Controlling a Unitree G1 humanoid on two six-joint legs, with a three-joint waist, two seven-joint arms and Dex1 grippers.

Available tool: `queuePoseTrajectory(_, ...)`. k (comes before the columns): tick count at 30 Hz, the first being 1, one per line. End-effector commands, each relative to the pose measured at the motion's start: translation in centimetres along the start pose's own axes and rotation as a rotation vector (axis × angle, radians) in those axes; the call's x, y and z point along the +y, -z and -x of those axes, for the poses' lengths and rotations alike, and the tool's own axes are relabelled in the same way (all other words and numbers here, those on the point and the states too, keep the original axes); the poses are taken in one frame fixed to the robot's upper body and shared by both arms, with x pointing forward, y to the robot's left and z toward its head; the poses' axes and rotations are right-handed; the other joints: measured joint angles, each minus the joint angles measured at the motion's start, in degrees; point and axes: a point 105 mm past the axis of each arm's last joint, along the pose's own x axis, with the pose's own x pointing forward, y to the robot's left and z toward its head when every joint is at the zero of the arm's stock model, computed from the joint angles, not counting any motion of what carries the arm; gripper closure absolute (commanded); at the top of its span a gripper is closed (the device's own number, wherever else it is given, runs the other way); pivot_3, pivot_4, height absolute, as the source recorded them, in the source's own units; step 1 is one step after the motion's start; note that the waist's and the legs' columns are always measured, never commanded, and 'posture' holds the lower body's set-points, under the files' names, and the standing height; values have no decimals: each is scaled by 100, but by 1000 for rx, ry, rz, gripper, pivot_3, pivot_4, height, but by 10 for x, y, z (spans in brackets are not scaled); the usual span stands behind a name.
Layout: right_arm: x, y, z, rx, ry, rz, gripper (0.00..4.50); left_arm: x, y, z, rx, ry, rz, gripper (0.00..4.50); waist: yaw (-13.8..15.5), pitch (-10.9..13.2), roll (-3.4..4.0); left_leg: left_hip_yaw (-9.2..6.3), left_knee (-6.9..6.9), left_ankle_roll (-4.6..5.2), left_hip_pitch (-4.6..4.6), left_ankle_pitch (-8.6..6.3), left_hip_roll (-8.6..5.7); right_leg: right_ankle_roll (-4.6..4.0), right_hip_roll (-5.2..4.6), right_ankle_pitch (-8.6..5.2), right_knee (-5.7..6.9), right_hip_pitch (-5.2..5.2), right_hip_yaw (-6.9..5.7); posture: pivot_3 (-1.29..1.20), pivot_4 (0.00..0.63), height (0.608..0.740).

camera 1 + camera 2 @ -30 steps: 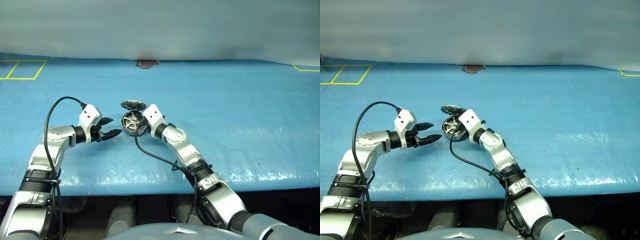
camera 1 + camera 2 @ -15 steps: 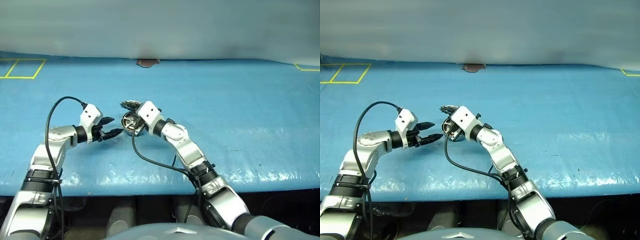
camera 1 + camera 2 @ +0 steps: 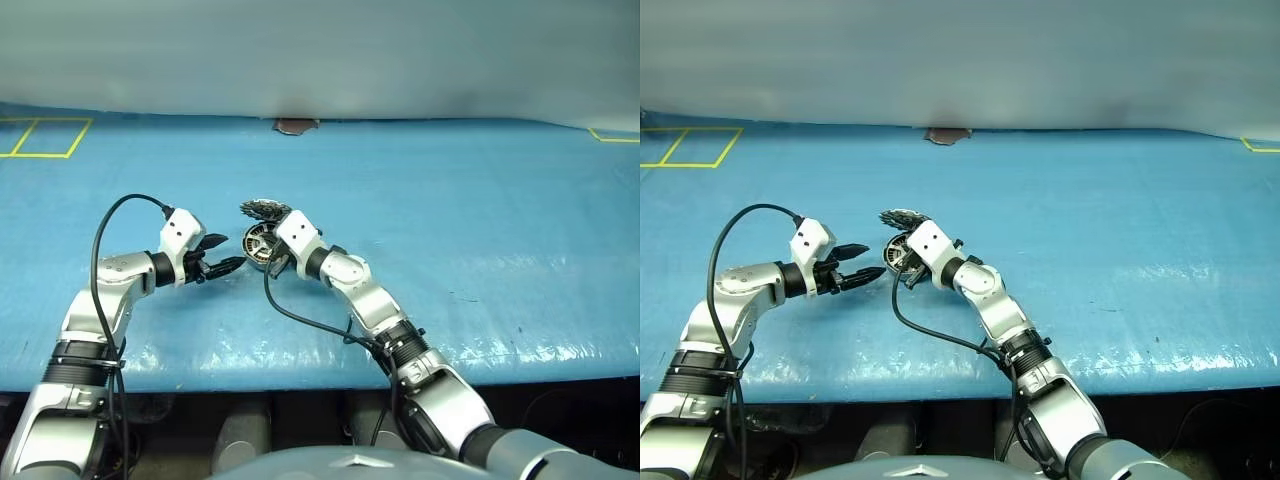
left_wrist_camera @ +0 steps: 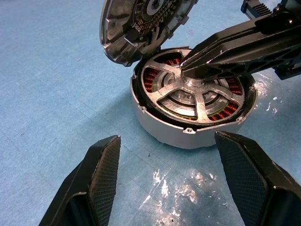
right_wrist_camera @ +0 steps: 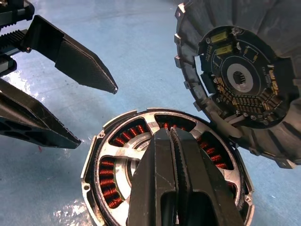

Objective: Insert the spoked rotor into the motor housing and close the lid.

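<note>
Rotor (image 4: 197, 96) seated in housing (image 4: 162, 129) on blue bench (image 3: 480, 220); lid (image 5: 244, 80) propped tilted against housing rim. Right end effector (image 5: 174, 139) closed, tips on rotor hub. Left end effector (image 4: 164, 176) open beside housing.

Motor housing (image 4: 197, 129) on blue table (image 3: 480, 220)

- Silver-grey jointed metal left arm (image 3: 95, 300) with black ribbed bands at its joints.
- Matching silver-grey right arm (image 3: 370, 305), ending in a white boxy wrist block (image 3: 297, 231).
- Thin black cable (image 3: 110, 225) looping from each wrist block.
- Black wedge-shaped fingers (image 4: 101, 181) with finely cross-hatched textured pads.
</note>
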Motion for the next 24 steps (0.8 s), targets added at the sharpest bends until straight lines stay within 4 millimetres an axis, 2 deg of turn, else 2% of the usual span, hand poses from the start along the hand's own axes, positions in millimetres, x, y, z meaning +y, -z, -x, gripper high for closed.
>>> queuePoseTrajectory(1,1,15,-2,45,6,-54,4412,5,-11,6,-38,-24,-25,1011,-2,0,0,0,0,0,2,0,0,0,0,0,1,2,0,0,150,740)
queuePoseTrajectory(6,3,39,1,129,13,-81,4412,3,-11,7,-41,-12,-17,1011,-6,-1,1,0,1,-1,27,1,1,-27,0,-15,3,23,0,0,150,740)
queuePoseTrajectory(10,8,42,4,137,-2,-84,4412,5,-12,8,-41,-15,-19,1011,-3,-3,2,0,0,-1,71,0,3,-37,0,-21,4,38,1,0,150,740)
queuePoseTrajectory(15,12,24,7,67,-24,-54,4412,5,-11,7,-42,-15,-20,1011,7,-4,2,1,-2,-2,70,0,2,-36,-2,-21,1,39,2,0,150,740)
queuePoseTrajectory(21,12,-19,15,-64,-30,-1,4412,2,-11,4,-53,-2,-18,1011,16,-3,1,2,-19,-2,43,0,2,-35,-2,-20,0,32,2,0,150,740)
queuePoseTrajectory(24,14,-32,22,-100,-49,18,4412,1,-12,3,-62,-3,-20,1011,11,-3,2,0,-19,-5,2,3,2,-9,0,-5,1,-10,0,0,150,740)
